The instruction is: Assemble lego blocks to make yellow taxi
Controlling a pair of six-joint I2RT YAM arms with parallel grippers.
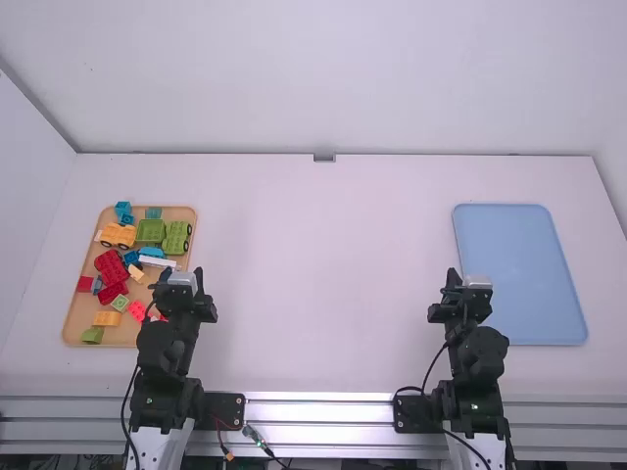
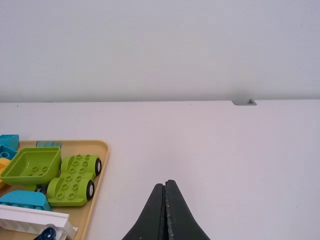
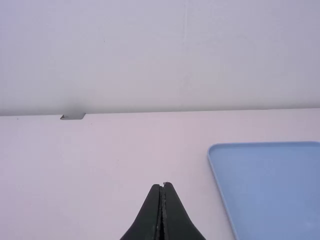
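Observation:
In the high view my left gripper [image 1: 183, 277] is at the right edge of the wooden tray [image 1: 71, 328], whose loose blocks include an orange wheeled base [image 1: 119, 235], a green wheeled base [image 1: 176, 238] and an orange block [image 1: 107, 318]. In the left wrist view the left gripper [image 2: 166, 184] is shut with nothing in it, right of the green wheeled base [image 2: 73, 182]. My right gripper [image 1: 467, 281] is beside the left edge of the blue tray [image 1: 529, 274]. The right wrist view has the right gripper [image 3: 162, 186] shut, holding nothing.
Red blocks [image 1: 111, 266], a white piece [image 1: 159, 261] and a green open bin [image 1: 150, 231] also lie in the wooden tray. Bare white table [image 1: 323, 284] lies between the two trays. A wall [image 1: 323, 78] stands behind the table.

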